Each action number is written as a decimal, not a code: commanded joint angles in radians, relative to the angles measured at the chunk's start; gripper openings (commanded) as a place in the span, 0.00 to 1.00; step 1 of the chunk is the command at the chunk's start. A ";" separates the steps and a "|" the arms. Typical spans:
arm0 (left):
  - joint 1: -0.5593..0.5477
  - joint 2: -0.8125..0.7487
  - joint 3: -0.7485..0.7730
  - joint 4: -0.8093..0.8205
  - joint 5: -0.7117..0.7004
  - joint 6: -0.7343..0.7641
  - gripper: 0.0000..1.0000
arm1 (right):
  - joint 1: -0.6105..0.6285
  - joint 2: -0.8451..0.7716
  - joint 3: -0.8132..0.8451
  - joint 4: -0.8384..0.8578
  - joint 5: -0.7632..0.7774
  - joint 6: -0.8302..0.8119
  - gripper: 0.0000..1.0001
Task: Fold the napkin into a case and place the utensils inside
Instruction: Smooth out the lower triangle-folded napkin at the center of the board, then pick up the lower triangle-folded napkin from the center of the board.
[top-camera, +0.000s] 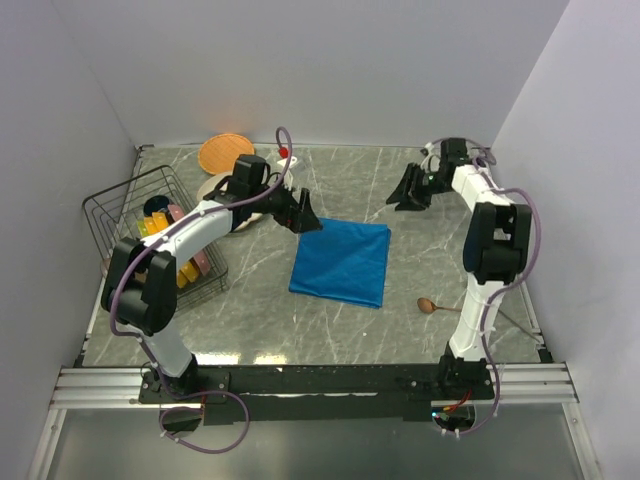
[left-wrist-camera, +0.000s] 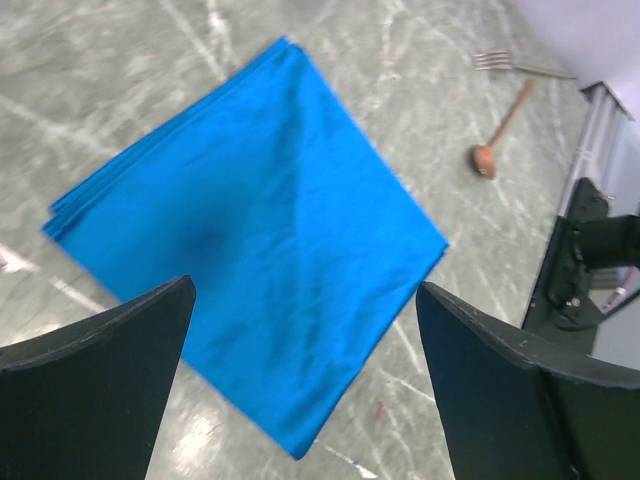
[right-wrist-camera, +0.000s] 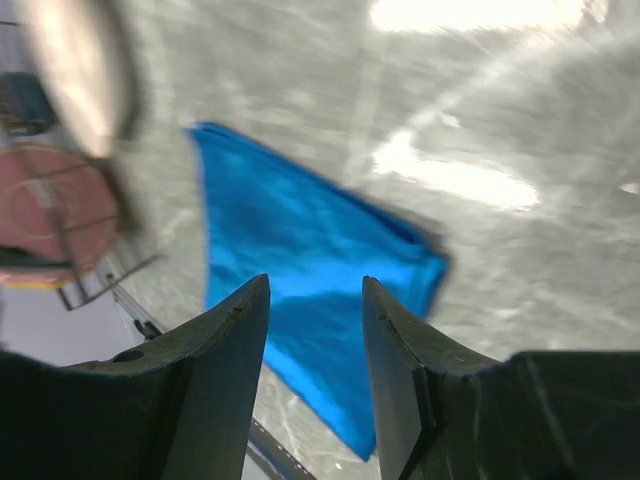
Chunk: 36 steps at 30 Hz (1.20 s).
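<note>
Grey, marble-patterned table (top-camera: 377, 174) is seen spread beneath two black-and-white arms and walled in white. At its left edge a black wire basket (top-camera: 120, 200) is stocked with colourful flat plates. The bright blue, slightly shiny napkin (top-camera: 342, 262) is laid flat at the middle of the table, folded into a rough square, and stacked layers are shown along its edges in the left wrist view (left-wrist-camera: 260, 250). The left gripper (top-camera: 305, 215) is held above the table just off the cloth's far left corner. Its jaws are spread wide (left-wrist-camera: 302, 300) and nothing is gripped between them. The right gripper (top-camera: 408, 190) is poised close to the cloth's far right corner. Its jaws are parted by a narrow gap (right-wrist-camera: 315, 290) and nothing is clasped. A round orange plate (top-camera: 226, 152) is set against the far wall. The brown wooden spoon with a round bowl (top-camera: 430, 306) is left near the napkin's near right corner, clear of it. A slim metal fork (left-wrist-camera: 520, 65) is seen just beyond the spoon's handle
</note>
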 joint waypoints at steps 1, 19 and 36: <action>0.012 -0.024 0.034 -0.029 -0.042 0.035 0.99 | 0.006 0.087 0.051 -0.093 0.064 -0.041 0.49; 0.027 -0.010 0.014 -0.019 -0.062 -0.003 0.99 | 0.009 0.254 0.104 -0.137 -0.003 -0.080 0.47; 0.041 0.022 0.037 -0.033 -0.053 0.004 0.99 | 0.013 0.225 0.091 -0.171 -0.066 -0.175 0.34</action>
